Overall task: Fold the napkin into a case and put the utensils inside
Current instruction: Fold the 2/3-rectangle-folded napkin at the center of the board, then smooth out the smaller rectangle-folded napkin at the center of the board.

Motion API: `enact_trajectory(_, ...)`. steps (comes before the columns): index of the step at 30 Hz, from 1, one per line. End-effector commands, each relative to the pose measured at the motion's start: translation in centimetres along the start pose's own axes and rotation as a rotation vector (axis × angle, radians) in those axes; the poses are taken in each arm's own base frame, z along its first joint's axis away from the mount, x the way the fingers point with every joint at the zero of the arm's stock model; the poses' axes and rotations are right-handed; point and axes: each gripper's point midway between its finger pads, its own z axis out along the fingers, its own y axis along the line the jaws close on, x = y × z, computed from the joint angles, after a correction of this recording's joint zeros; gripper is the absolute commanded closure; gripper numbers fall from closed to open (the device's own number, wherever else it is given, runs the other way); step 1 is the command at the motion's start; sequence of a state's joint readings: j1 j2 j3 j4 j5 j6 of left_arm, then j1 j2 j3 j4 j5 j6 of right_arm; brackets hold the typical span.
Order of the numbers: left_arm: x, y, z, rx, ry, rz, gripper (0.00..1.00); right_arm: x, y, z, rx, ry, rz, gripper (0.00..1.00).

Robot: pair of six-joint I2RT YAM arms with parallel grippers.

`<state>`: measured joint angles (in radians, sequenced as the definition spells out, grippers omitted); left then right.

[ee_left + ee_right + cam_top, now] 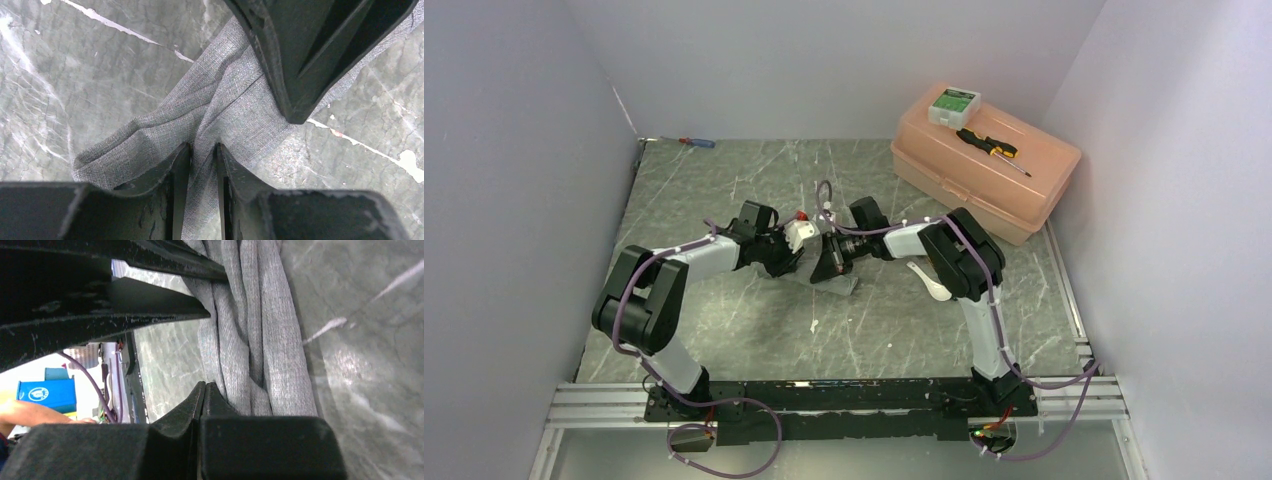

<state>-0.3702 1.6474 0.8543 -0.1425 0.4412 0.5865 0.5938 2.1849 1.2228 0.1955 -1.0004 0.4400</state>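
The grey napkin [851, 285] lies bunched on the marble tabletop between the two arms, mostly hidden under them in the top view. My left gripper [204, 150] is part open around a raised fold of the napkin [225, 95], cloth filling the gap between its fingers. My right gripper [204, 386] is shut with nothing between its tips, which rest against the napkin's [270, 340] rolled edge. Both grippers meet at mid-table, left gripper [792, 258] facing right gripper [829, 262]. A white spoon [929, 279] lies on the table beside the right arm's elbow.
A salmon plastic toolbox [984, 175] stands at the back right, with a white box [954, 105] and a black-and-yellow screwdriver [992, 148] on its lid. A red-and-blue screwdriver [696, 142] lies at the back left by the wall. Grey walls enclose the table.
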Motion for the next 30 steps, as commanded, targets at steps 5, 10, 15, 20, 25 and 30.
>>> enact_trajectory(5, 0.2, 0.8, -0.8, -0.058, 0.017, 0.014, 0.68, 1.5, -3.3, -1.1, 0.109, 0.011, 0.021, 1.0)
enact_trajectory(10, -1.1, 1.7, -1.8, -0.094, 0.017, -0.009, 0.63, 3.0, -4.9, -0.8, 0.14, 0.034, 0.03, 1.0)
enact_trajectory(15, -4.3, 2.5, -4.0, -0.112, 0.003, -0.072, 0.57, 2.0, -3.5, -1.2, 0.154, 0.026, -0.025, 1.0)
enact_trajectory(20, -7.3, 3.6, -7.1, -0.139, -0.03, -0.145, 0.54, 1.2, -2.0, -1.3, 0.164, 0.026, -0.064, 1.0)
enact_trajectory(25, -6.0, 3.9, -8.2, -0.18, -0.009, -0.149, 0.52, -0.1, -0.8, -0.7, 0.161, 0.012, -0.076, 1.0)
enact_trajectory(30, -2.4, 6.7, -8.3, -0.274, 0.03, -0.186, 0.51, -1.8, 0.8, 0.9, 0.142, 0.005, -0.099, 1.0)
